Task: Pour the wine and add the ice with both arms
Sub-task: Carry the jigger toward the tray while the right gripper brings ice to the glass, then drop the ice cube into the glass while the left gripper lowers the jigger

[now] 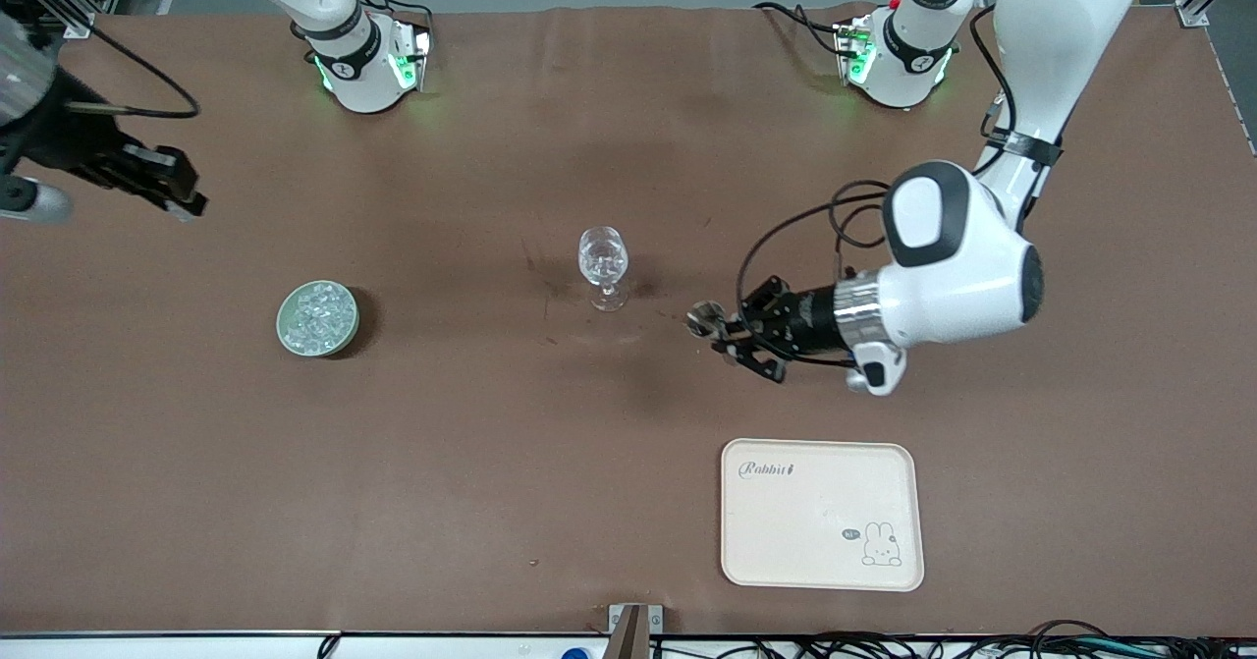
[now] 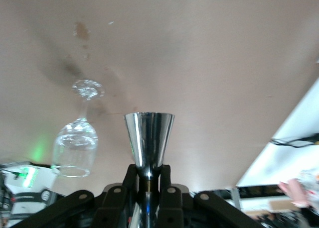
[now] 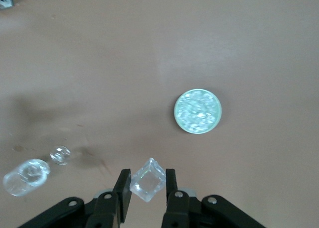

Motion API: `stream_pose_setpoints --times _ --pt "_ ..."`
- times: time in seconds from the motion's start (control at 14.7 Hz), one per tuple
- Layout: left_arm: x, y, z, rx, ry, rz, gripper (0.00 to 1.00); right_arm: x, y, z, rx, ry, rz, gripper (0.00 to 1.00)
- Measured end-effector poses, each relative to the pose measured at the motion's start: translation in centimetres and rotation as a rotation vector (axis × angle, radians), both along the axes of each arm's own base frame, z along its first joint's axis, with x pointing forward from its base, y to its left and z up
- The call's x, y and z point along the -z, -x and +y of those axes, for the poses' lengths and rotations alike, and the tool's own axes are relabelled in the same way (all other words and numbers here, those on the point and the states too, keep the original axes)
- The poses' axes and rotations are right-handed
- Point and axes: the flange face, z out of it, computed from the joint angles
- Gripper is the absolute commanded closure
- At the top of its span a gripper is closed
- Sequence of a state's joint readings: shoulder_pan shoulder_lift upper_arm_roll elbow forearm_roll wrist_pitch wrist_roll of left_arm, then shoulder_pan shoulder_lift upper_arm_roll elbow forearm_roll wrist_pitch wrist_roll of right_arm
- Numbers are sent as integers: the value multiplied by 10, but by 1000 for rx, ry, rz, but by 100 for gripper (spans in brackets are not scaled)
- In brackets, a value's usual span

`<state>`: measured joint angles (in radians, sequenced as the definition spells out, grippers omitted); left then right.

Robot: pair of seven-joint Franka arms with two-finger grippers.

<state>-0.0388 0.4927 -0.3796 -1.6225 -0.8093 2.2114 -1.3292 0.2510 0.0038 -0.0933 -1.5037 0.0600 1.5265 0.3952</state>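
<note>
A clear stemmed glass stands upright mid-table. My left gripper hovers just beside it, toward the left arm's end, shut on the stem of a small silver conical cup whose mouth points at the glass. No wine is in view, and the cup's inside is hidden. My right gripper hangs over the right arm's end of the table, shut on one clear ice cube. More ice fills a pale green bowl, which also shows in the right wrist view.
A cream tray with a rabbit print lies nearer the front camera than the left gripper. Both arm bases stand at the table's back edge. Cables run along the front edge.
</note>
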Motion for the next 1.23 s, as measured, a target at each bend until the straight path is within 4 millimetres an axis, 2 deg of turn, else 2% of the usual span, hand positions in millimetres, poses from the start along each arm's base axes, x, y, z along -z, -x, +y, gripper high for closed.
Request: stream_pose_setpoints --times 0.2,0.27,0.41,0.61,0.82,1.02,1.23 --pt "9 -33 57 -167 133 16 99 18 -1 79 87 -16 -7 98" --pt "16 -43 69 -213 174 26 99 25 0 106 109 -22 -10 98" --pt "32 -61 85 -267 225 31 99 41 6 161 147 -29 -15 98" --pt "60 -84 101 -355 307 34 99 70 22 232 176 -29 -5 98" --pt "92 -101 116 -436 329 -6 99 109 43 299 186 -12 16 98" --pt "127 -105 121 -434 336 -50 99 154 56 344 176 15 35 98" --pt "171 -105 133 -451 333 -88 99 190 57 362 162 45 55 98"
